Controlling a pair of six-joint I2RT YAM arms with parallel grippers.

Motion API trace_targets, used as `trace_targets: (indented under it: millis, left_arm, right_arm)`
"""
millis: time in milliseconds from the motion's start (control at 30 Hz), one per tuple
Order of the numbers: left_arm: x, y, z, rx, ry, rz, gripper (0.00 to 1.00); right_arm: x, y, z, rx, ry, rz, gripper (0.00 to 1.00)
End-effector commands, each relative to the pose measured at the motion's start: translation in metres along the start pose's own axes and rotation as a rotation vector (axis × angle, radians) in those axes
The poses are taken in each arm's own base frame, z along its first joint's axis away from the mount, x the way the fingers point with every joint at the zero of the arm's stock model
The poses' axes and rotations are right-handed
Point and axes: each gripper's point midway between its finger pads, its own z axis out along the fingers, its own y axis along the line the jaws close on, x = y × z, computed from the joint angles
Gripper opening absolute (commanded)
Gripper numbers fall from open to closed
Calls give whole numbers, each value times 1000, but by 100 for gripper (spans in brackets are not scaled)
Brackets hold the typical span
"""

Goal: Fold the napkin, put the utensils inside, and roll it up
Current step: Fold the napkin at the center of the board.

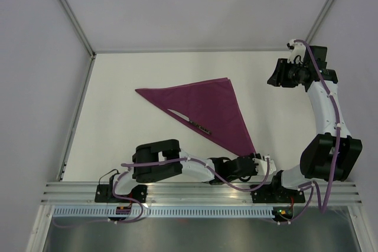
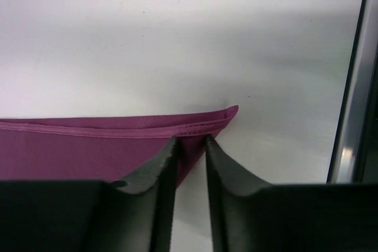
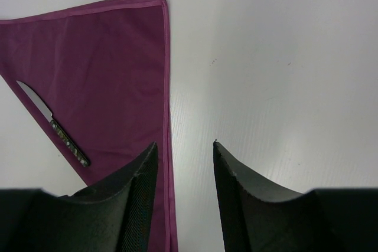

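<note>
White tabletop (image 1: 118, 87): plum-purple satin cloth napkin (image 1: 212, 107), folded to a triangle; black-handled silver knife (image 1: 192, 123) at its long edge. Rolling remains, we judge. Left fingers (image 2: 159, 175) narrowly parted at a corner, grip unclear; right fingers (image 3: 139, 181) spread, empty.

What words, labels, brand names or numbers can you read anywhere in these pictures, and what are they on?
No text can be read in any view.
The napkin is plain purple.
The knife has a speckled handle but no lettering that can be made out.
The table, the left arm and the right arm show no legible marking.
</note>
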Motion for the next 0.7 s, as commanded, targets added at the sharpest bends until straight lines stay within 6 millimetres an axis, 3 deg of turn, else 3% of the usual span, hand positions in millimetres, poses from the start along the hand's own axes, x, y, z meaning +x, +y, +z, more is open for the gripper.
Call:
trace_targets:
  millis: [0, 100, 433, 600, 667]
  left_arm:
    - [-26, 8, 5, -61, -83, 11, 27]
    - [-35, 11, 3, -73, -105, -1, 18]
    - [-70, 28, -14, -80, -185, -136, 2]
    - [-76, 66, -28, -106, -215, -305, 2]
    - [-67, 86, -32, -139, -209, -404, 2]
  right_arm:
    - [-9, 3, -7, -5, -38, -10, 48]
    - [-9, 3, -6, -5, -35, -8, 48]
    - [-8, 3, -2, -13, -25, -8, 48]
    - [-7, 3, 0, -22, -18, -3, 47]
    - [-7, 4, 0, -28, -16, 0, 47]
